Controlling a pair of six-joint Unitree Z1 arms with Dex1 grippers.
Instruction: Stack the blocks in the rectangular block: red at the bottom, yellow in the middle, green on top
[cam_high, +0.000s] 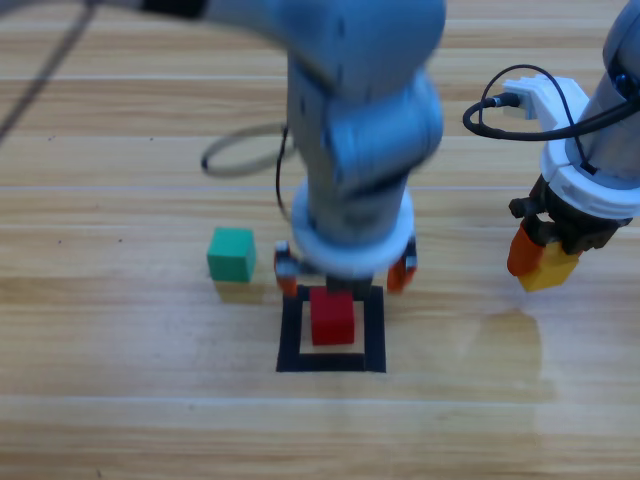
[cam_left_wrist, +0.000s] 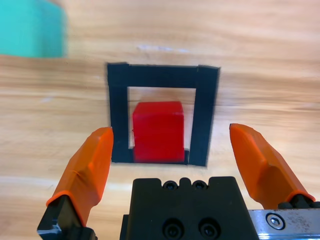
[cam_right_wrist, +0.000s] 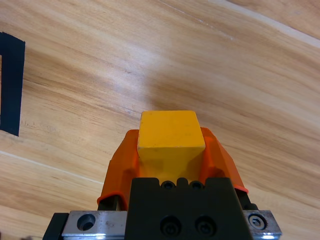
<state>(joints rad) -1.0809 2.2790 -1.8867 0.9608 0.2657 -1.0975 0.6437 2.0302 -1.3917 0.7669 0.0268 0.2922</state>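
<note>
The high view is showing the whole table (cam_high: 120, 420) at once: the left arm coming down over the middle and its orange jaw tips showing on either side of the wrist, the right arm hanging well off to the right. The left wrist view is also showing how the left gripper (cam_left_wrist: 172, 145) stands: its two orange jaws are spread wide, touching nothing, one on each side of the tape square (cam_left_wrist: 116, 120). The red cube (cam_left_wrist: 158, 131) is sitting inside that square, resting on the wood and lying toward the edge nearest the gripper, apart from both jaws. In the high view the same red cube (cam_high: 332, 316) is appearing within the dark outline (cam_high: 291, 340), just below the left arm's wrist.

The right wrist view is giving what the overhead picture only hints at: the right gripper (cam_right_wrist: 171, 150) is pinching the yellow cube (cam_right_wrist: 171, 131) between its jaws, the cube's top face standing clear above them, with bare wood beneath. In the high view the yellow cube (cam_high: 550, 268) is being held at the right gripper (cam_high: 540, 262), well apart from the square.

The teal-green cube (cam_high: 231, 254) is sitting on the table just left of the outline, outside it, untouched; the left wrist view is catching only its corner (cam_left_wrist: 31, 27).
</note>
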